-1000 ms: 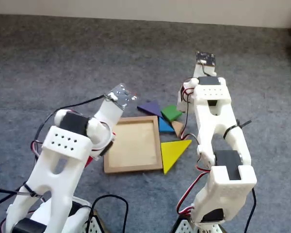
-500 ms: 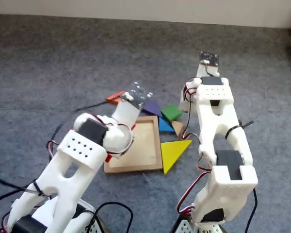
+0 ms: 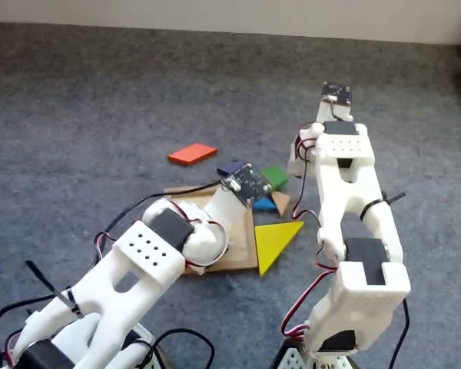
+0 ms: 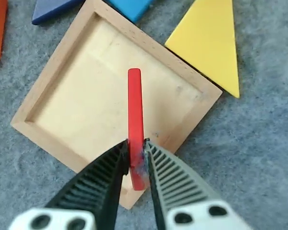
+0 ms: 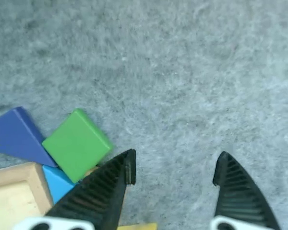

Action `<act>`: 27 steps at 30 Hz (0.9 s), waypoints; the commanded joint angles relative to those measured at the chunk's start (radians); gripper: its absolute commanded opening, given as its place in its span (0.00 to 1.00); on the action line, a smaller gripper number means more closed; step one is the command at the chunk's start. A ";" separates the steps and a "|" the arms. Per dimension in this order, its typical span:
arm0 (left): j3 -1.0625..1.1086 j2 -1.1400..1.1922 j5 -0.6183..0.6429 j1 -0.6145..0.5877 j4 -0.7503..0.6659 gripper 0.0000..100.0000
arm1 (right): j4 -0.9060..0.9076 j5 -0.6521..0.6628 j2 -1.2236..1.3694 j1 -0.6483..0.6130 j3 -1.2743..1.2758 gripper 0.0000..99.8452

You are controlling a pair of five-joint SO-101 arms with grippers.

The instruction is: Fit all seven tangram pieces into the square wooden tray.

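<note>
Starting at the left, an orange piece (image 3: 193,154) lies flat on the carpet, well apart from the tray (image 4: 56,64). The left gripper (image 4: 136,153) hangs directly over the tray, its jaws closed narrowly on a red piece (image 4: 135,110). That piece is seen edge-on from the left wrist view, so its outline cannot be told. Its long axis runs straight out from the fingertips, across the tray floor toward the rim nearest the yellow triangle (image 4: 211,43). The tray floor shows bare wood with no piece on it yet.

The coming move likely turns on this: the red piece stands on its thin edge, while the tray needs it flat. It probably has to be tipped over or lowered and let fall inside the rim, not across it.

Further right, the yellow triangle lies just beside the tray. A green square (image 5: 77,143) sits near the tray's far corner. The right gripper (image 5: 175,165) hangs over bare carpet just beside that square, jaws spread wide and holding nothing. The left arm is clearly the nearer one to the tray.
</note>
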 commanded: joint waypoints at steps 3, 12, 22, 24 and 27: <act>-0.005 -0.008 -0.011 0.025 -0.017 0.01 | -0.013 -0.008 -0.016 0.022 -0.008 0.26; -0.005 -0.008 0.157 0.004 -0.161 0.01 | -0.015 -0.008 -0.016 0.025 -0.008 0.26; -0.004 -0.008 0.324 -0.022 -0.196 0.01 | -0.015 -0.008 -0.016 0.025 -0.008 0.26; -0.004 -0.008 0.328 -0.022 -0.196 0.04 | -0.015 -0.008 -0.016 0.025 -0.008 0.26; -0.004 -0.008 0.423 -0.024 -0.195 0.11 | -0.015 -0.008 -0.016 0.025 -0.008 0.26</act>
